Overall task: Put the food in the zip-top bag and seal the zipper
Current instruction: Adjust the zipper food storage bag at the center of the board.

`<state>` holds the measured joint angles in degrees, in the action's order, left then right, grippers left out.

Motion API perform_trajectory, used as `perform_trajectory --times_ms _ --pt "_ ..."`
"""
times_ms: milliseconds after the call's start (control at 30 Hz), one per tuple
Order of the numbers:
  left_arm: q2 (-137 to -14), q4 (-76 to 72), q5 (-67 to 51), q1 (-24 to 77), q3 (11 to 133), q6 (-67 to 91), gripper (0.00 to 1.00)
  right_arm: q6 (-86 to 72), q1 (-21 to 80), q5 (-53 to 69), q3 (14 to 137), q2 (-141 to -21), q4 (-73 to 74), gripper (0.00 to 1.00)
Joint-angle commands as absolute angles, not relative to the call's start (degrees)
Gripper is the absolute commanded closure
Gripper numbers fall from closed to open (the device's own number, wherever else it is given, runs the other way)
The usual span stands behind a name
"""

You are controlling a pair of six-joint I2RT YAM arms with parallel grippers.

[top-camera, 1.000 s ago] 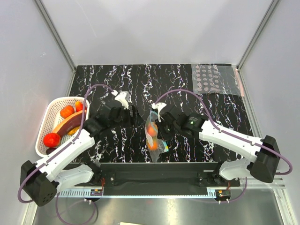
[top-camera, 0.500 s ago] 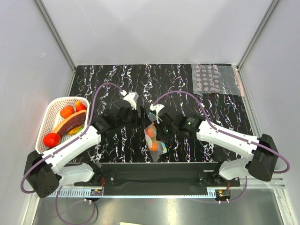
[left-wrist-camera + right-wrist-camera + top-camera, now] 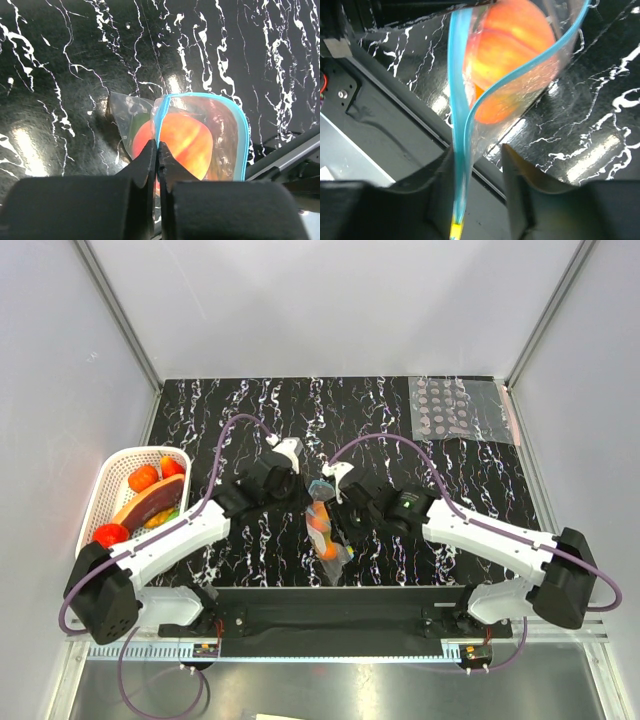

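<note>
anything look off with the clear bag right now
Yes: the small clear zip-top bag holding the orange toy fruit gapes. Its light blue zipper strip bows into two separate tracks between the left gripper, shut on it, and the right gripper, open around it.

Both arms reach in toward the middle of the table and nearly meet. The left arm [image 3: 170, 540] stretches up and to the right from its base at the near-left corner, wrist angled inward. The left gripper [image 3: 157, 155] has its two dark fingers pressed flat together, with a thin edge of the zipper [image 3: 159, 120] nipped between the tips. The right arm [image 3: 490, 535] comes from the near-right corner, elbow low and forearm sweeping left. The right gripper [image 3: 477, 160] has its jaws apart with a clear gap. The blue strip runs down through that gap, close along the inner face of one finger [image 3: 442, 172]. The two grippers sit just beside each other, tips facing.
</note>
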<state>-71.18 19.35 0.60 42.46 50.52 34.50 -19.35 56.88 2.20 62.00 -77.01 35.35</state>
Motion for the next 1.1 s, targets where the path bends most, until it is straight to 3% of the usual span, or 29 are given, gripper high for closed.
perform_trajectory --times_ms 0,500,667,800,833,933,1033,1067 --pt "-69.34 16.52 1.58 42.54 52.47 33.31 1.00 -20.21 57.39 -1.66 63.45 -74.44 35.50 0.52" --pt "-68.91 16.35 2.11 43.77 52.47 32.96 1.00 -25.58 53.53 -10.63 72.51 -80.85 40.95 0.49" --pt "-68.12 17.84 3.07 43.86 53.26 32.08 1.00 -25.66 52.65 -13.79 73.92 -83.84 43.24 0.65" --pt "-67.94 20.12 4.57 43.95 54.57 30.50 0.99 -25.22 52.56 -15.81 74.09 -84.20 44.03 0.93" --pt "-67.94 20.91 4.83 43.95 55.02 30.15 0.94 -25.14 52.56 -16.26 74.35 -84.20 44.38 1.00" --pt "-67.07 22.49 6.50 44.03 55.98 28.83 0.83 -25.14 52.30 -16.61 74.44 -84.11 44.65 1.00" --pt "-65.66 23.64 7.64 44.03 56.69 26.20 0.64 -26.10 52.21 -17.05 73.49 -83.94 44.39 1.00" --pt "-65.65 24.16 8.69 44.03 57.12 25.23 0.53 -26.97 52.21 -17.31 72.78 -83.85 44.04 1.00"
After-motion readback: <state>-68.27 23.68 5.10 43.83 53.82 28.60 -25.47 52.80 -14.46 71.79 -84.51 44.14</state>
